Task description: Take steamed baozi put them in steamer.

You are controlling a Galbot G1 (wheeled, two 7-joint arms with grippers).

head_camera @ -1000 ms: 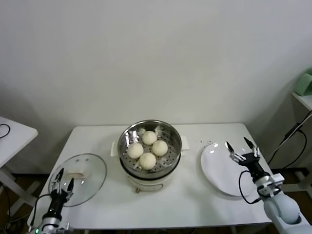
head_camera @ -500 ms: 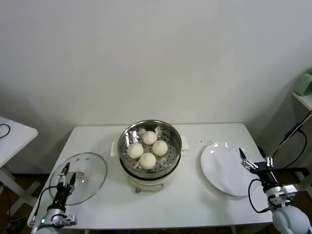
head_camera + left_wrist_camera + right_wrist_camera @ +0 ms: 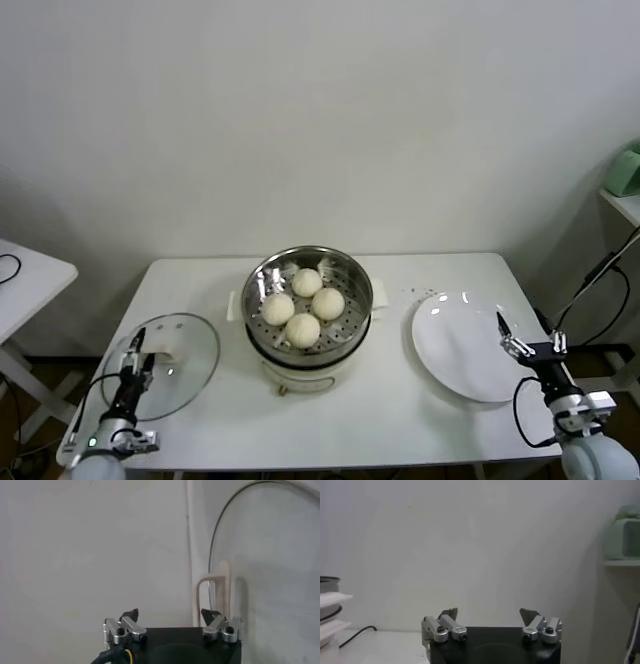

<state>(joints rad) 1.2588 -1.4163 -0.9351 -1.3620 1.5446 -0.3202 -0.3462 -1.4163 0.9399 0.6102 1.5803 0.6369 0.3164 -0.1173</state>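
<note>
The steamer (image 3: 352, 281), a shiny steel basket on a white cooker base, stands at the table's middle. Several cream-white steamed baozi (image 3: 303, 329) lie inside it, close together. My left gripper (image 3: 137, 348) hovers low at the table's front left, by the handle of the glass lid, open and empty. In the left wrist view its open gripper (image 3: 171, 612) faces the lid's white handle (image 3: 211, 587). My right gripper (image 3: 527, 335) sits at the front right, just past the plate's edge, open and empty. The right wrist view shows its open gripper (image 3: 490, 612) against the bare wall.
A flat white plate (image 3: 455, 345) lies right of the steamer. A round glass lid (image 3: 190, 345) lies flat to the steamer's left. A second white table (image 3: 25, 275) stands at far left, and a shelf with a green object (image 3: 626, 170) at far right.
My right gripper has drawn back off the plate toward the front right corner. The left gripper has shifted slightly toward the lid's handle and its fingers have narrowed a little.
</note>
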